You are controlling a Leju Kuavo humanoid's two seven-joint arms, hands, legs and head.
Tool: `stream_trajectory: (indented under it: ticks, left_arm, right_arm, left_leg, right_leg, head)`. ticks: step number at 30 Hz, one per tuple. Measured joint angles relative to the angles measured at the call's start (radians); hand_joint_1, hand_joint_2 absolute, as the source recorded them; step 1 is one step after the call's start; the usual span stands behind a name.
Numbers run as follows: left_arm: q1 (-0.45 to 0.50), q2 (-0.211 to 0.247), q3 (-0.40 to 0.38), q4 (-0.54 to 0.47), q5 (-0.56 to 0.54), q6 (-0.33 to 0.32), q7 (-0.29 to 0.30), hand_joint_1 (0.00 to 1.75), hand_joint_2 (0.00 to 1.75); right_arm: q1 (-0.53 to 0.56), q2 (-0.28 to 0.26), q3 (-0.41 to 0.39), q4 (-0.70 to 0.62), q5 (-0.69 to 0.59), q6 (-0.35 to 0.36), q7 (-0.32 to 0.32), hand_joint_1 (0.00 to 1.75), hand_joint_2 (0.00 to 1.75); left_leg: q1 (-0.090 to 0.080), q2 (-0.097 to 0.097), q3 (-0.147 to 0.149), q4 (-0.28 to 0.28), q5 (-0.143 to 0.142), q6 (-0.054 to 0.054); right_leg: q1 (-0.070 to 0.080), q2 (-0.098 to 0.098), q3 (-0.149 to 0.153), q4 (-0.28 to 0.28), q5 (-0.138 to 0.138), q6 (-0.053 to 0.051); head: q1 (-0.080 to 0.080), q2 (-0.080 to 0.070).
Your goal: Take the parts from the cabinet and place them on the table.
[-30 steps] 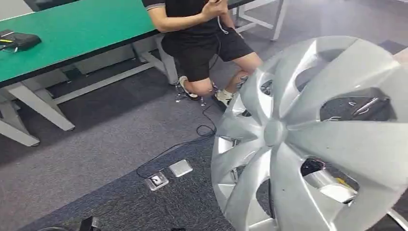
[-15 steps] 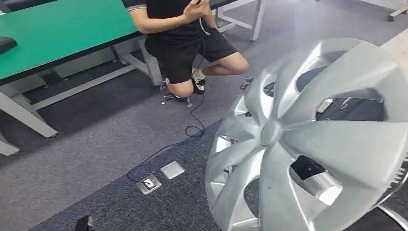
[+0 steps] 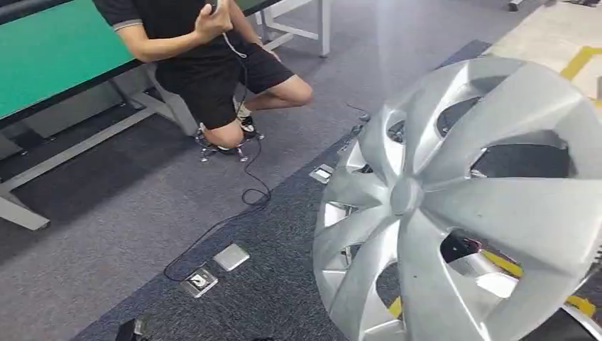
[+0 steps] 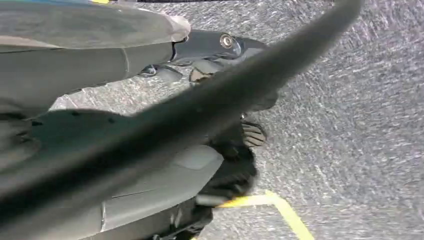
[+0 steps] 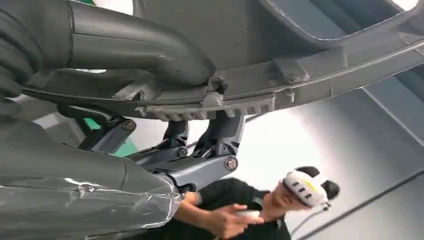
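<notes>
Hubcap (image 3: 461, 206), silver and many-spoked, held upright over grey carpet (image 3: 142, 213), face toward the head camera, gripped at its edge by the right hand. Right hand (image 5: 195, 145): thick grey thumb over the rim's inner face, dark fingers (image 5: 220, 130) curled behind the ribbed edge, closed on it. Left hand (image 4: 220, 100): dark fingers clear of the hubcap, a blurred dark strip crossing just in front, yellow floor tape (image 4: 280, 207) beyond. Well past the hubcap from both hands, green bench (image 3: 50, 57) with a seated person (image 3: 213, 64) in black beside it. Black cable (image 3: 227, 213) and floor sockets (image 3: 213, 266) lying between.
</notes>
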Motion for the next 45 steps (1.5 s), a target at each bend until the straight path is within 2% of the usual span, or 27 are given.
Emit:
stream_trajectory:
  ticks: [2, 4, 5, 8, 9, 10, 11, 13, 15, 17, 19, 20, 21, 24, 25, 27, 29, 30, 32, 34, 35, 38, 40, 41, 42, 44, 45]
  left_arm:
    - [0.001, 0.0, 0.0, 0.0, 0.0, 0.001, 0.0, 0.0, 1.75]
    - [0.0, 0.002, 0.0, 0.0, 0.0, 0.001, 0.0, 0.0, 1.75]
    - [0.0, 0.005, 0.0, 0.0, 0.0, 0.001, 0.001, 0.0, 1.75]
    - [-0.002, 0.003, 0.0, 0.0, 0.0, 0.001, 0.002, 0.0, 1.75]
    - [-0.002, 0.002, 0.0, 0.0, 0.0, 0.001, 0.001, 0.0, 1.75]
    - [-0.003, 0.0, 0.0, 0.0, 0.0, 0.001, 0.002, 0.0, 1.75]
    - [-0.001, 0.0, 0.0, 0.0, 0.0, 0.001, 0.002, 0.0, 1.75]
    - [0.001, 0.002, 0.0, 0.0, 0.0, 0.001, 0.002, 0.0, 1.75]
    - [0.003, 0.002, 0.0, 0.0, 0.0, 0.001, 0.004, 0.0, 1.75]
    - [0.003, 0.002, 0.0, 0.0, -0.001, 0.001, 0.004, 0.0, 1.75]
    - [0.003, 0.0, 0.0, 0.0, -0.001, 0.001, 0.004, 0.0, 1.75]
    - [0.003, 0.004, 0.0, 0.0, -0.001, 0.001, 0.004, 0.0, 1.75]
    - [0.004, 0.005, 0.0, 0.0, -0.001, 0.001, 0.004, 0.0, 1.75]
    - [0.008, 0.007, 0.0, 0.0, -0.001, 0.001, 0.005, 0.0, 1.75]
    - [0.007, 0.008, 0.0, 0.0, -0.002, 0.001, 0.005, 0.0, 1.75]
    - [0.008, 0.008, 0.0, 0.0, -0.002, 0.0, 0.004, 0.0, 1.75]
    - [0.011, 0.008, 0.0, 0.0, -0.002, -0.002, 0.004, 0.0, 1.75]
    - [0.014, 0.008, 0.0, 0.0, -0.002, -0.002, 0.004, 0.0, 1.75]
    - [0.019, 0.007, 0.0, 0.0, -0.002, -0.002, 0.004, 0.0, 1.75]
    - [0.019, 0.008, 0.0, 0.0, -0.002, -0.001, 0.004, 0.0, 1.75]
    - [0.017, 0.011, 0.0, 0.0, -0.002, -0.001, 0.004, 0.0, 1.75]
    - [0.015, 0.012, 0.0, 0.0, -0.002, -0.001, 0.004, 0.0, 1.75]
    - [0.015, 0.008, 0.0, 0.0, -0.002, -0.002, 0.004, 0.0, 1.75]
    - [0.016, 0.007, 0.0, 0.0, -0.001, -0.002, 0.004, 0.0, 1.75]
    - [0.018, 0.008, 0.0, 0.0, -0.002, -0.002, 0.003, 0.0, 1.75]
    - [0.021, 0.009, 0.0, 0.0, -0.002, -0.002, 0.003, 0.0, 1.75]
    - [0.022, 0.01, 0.0, 0.0, -0.002, -0.002, 0.003, 0.0, 1.75]
  right_arm:
    - [0.002, 0.0, -0.001, 0.0, 0.001, 0.0, 0.0, 1.75, 1.75]
    - [0.001, 0.0, -0.003, 0.0, 0.001, 0.0, -0.002, 1.75, 1.75]
    - [0.0, 0.0, -0.004, 0.0, 0.001, 0.0, -0.003, 1.75, 1.75]
    - [0.003, -0.002, -0.005, 0.001, 0.001, 0.003, -0.004, 1.75, 1.75]
    - [0.003, -0.003, -0.006, 0.001, 0.001, 0.003, -0.004, 1.75, 1.75]
    - [0.004, -0.005, -0.008, 0.001, 0.001, 0.004, -0.004, 1.75, 1.75]
    - [0.001, -0.006, -0.01, 0.001, 0.001, 0.005, -0.004, 1.75, 1.75]
    - [0.002, -0.006, -0.011, 0.001, 0.001, 0.005, -0.005, 1.75, 1.75]
    - [0.006, -0.008, -0.011, 0.003, 0.001, 0.005, -0.006, 1.75, 1.75]
    - [0.007, -0.011, -0.011, 0.005, 0.001, 0.005, -0.008, 1.75, 1.75]
    - [0.006, -0.012, -0.013, 0.005, 0.001, 0.006, -0.009, 1.75, 1.75]
    - [0.004, -0.013, -0.014, 0.005, 0.001, 0.006, -0.01, 1.75, 1.75]
    - [0.002, -0.013, -0.013, 0.005, 0.001, 0.006, -0.011, 1.75, 1.75]
    - [0.007, -0.016, -0.02, 0.006, 0.001, 0.006, -0.012, 1.75, 1.75]
    - [0.007, -0.016, -0.022, 0.005, 0.0, 0.006, -0.012, 1.75, 1.75]
    - [0.005, -0.016, -0.028, 0.0, -0.005, 0.007, -0.011, 1.75, 1.75]
    - [0.009, -0.016, -0.03, -0.001, -0.01, 0.006, -0.005, 1.75, 1.75]
    - [0.012, -0.016, -0.032, -0.001, -0.011, 0.006, -0.003, 1.75, 1.75]
    - [0.016, -0.016, -0.036, -0.002, -0.011, 0.006, -0.003, 1.75, 1.75]
    - [0.015, -0.017, -0.039, -0.008, -0.011, 0.006, -0.003, 1.75, 1.75]
    - [0.015, -0.016, -0.04, -0.013, -0.011, 0.006, -0.003, 1.75, 1.75]
    - [0.015, -0.017, -0.046, -0.016, -0.011, 0.005, -0.002, 1.75, 1.75]
    - [0.016, -0.018, -0.052, -0.02, -0.011, 0.001, -0.002, 1.75, 1.75]
    - [0.017, -0.019, -0.054, -0.023, -0.011, 0.0, -0.002, 1.75, 1.75]
    - [0.014, -0.02, -0.055, -0.025, -0.011, -0.001, -0.002, 1.75, 1.75]
    - [0.017, -0.02, -0.055, -0.025, -0.011, -0.003, -0.001, 1.75, 1.75]
    - [0.02, -0.02, -0.056, -0.025, -0.011, -0.006, -0.001, 1.75, 1.75]
  left_leg:
    - [-0.002, -0.004, 0.051, -0.111, 0.076, 0.012]
    - [-0.008, -0.035, 0.134, -0.289, 0.161, 0.03]
    - [-0.007, -0.053, 0.155, -0.331, 0.151, 0.036]
    - [-0.014, -0.041, 0.154, -0.338, 0.153, 0.034]
    - [-0.006, -0.031, 0.158, -0.351, 0.159, 0.042]
    - [-0.001, -0.018, 0.164, -0.36, 0.162, 0.045]
    - [-0.001, -0.015, 0.165, -0.361, 0.163, 0.05]
    - [-0.002, 0.001, 0.165, -0.361, 0.162, 0.051]
    - [-0.001, 0.017, 0.164, -0.359, 0.162, 0.05]
    - [0.001, 0.029, 0.166, -0.358, 0.159, 0.046]
    - [0.003, 0.041, 0.171, -0.352, 0.151, 0.035]
    - [-0.005, 0.046, 0.169, -0.349, 0.148, 0.029]
    - [-0.009, 0.05, 0.164, -0.339, 0.149, 0.027]
    - [-0.008, 0.075, 0.165, -0.341, 0.152, 0.015]
    - [-0.005, 0.064, 0.162, -0.334, 0.138, 0.009]
    - [-0.003, 0.016, 0.114, -0.223, 0.068, 0.005]
    - [-0.003, 0.003, 0.032, -0.052, -0.002, 0.002]
    - [-0.003, 0.001, 0.006, -0.003, -0.011, 0.003]
    - [-0.005, -0.002, 0.031, -0.063, 0.046, 0.012]
    - [-0.009, -0.026, 0.125, -0.255, 0.141, 0.03]
    - [-0.01, -0.061, 0.154, -0.328, 0.149, 0.04]
    - [-0.016, -0.045, 0.16, -0.339, 0.15, 0.036]
    - [-0.003, -0.025, 0.166, -0.357, 0.161, 0.047]
    - [-0.004, -0.015, 0.17, -0.362, 0.164, 0.049]
    - [-0.004, -0.01, 0.17, -0.362, 0.163, 0.054]
    - [-0.004, 0.007, 0.169, -0.362, 0.163, 0.055]
    - [-0.004, 0.015, 0.169, -0.361, 0.162, 0.055]
  right_leg:
    - [0.003, 0.021, 0.001, 0.0, 0.0, 0.0]
    - [0.004, 0.037, 0.004, 0.0, 0.001, 0.001]
    - [0.01, 0.045, -0.002, 0.002, 0.002, 0.006]
    - [-0.001, 0.062, -0.007, -0.004, 0.01, 0.022]
    - [0.004, 0.069, -0.009, -0.004, 0.01, 0.028]
    - [0.002, 0.039, -0.02, 0.008, -0.004, 0.03]
    - [0.006, 0.004, -0.037, 0.056, -0.041, 0.034]
    - [0.001, -0.015, -0.11, 0.228, -0.121, 0.044]
    - [-0.004, -0.02, -0.154, 0.329, -0.146, 0.051]
    - [-0.008, -0.025, -0.112, 0.245, -0.087, 0.055]
    - [-0.01, -0.057, -0.008, 0.039, 0.004, 0.055]
    - [0.002, -0.083, 0.005, 0.013, -0.018, 0.055]
    - [-0.003, -0.076, 0.014, 0.0, -0.016, 0.041]
    - [0.002, -0.052, 0.003, 0.006, -0.009, 0.028]
    - [-0.005, -0.045, 0.007, 0.0, -0.004, 0.019]
    - [-0.005, -0.031, 0.002, 0.0, 0.0, 0.007]
    - [-0.002, -0.015, -0.003, 0.0, 0.003, 0.003]
    - [0.0, -0.005, -0.005, 0.0, 0.004, 0.001]
    - [0.003, 0.016, -0.004, 0.0, 0.006, 0.0]
    - [0.004, 0.036, -0.003, 0.0, 0.008, 0.002]
    - [0.002, 0.043, -0.004, 0.0, 0.009, 0.004]
    - [0.001, 0.061, -0.013, -0.001, 0.015, 0.019]
    - [0.005, 0.07, -0.016, -0.003, 0.016, 0.031]
    - [0.007, 0.029, -0.032, 0.022, -0.008, 0.035]
    - [0.005, -0.001, -0.058, 0.091, -0.054, 0.04]
    - [-0.001, -0.017, -0.129, 0.261, -0.129, 0.051]
    - [-0.004, -0.019, -0.153, 0.318, -0.146, 0.055]
  head:
    - [-0.005, 0.0]
    - [-0.011, 0.0]
    - [-0.011, 0.0]
    - [-0.01, 0.0]
    - [-0.009, 0.0]
    - [-0.007, 0.0]
    - [0.003, 0.0]
    - [0.018, 0.0]
    - [0.026, 0.0]
    - [0.036, 0.0]
    - [0.047, 0.0]
    - [0.055, 0.0]
    - [0.059, 0.0]
    - [0.041, 0.0]
    - [0.041, 0.0]
    - [0.025, 0.0]
    - [0.01, 0.0]
    - [0.005, 0.0]
    - [-0.001, 0.0]
    - [-0.009, 0.0]
    - [-0.01, 0.0]
    - [-0.008, 0.0]
    - [-0.007, 0.0]
    - [-0.006, 0.0]
    - [0.01, 0.0]
    - [0.02, 0.0]
    - [0.024, 0.0]
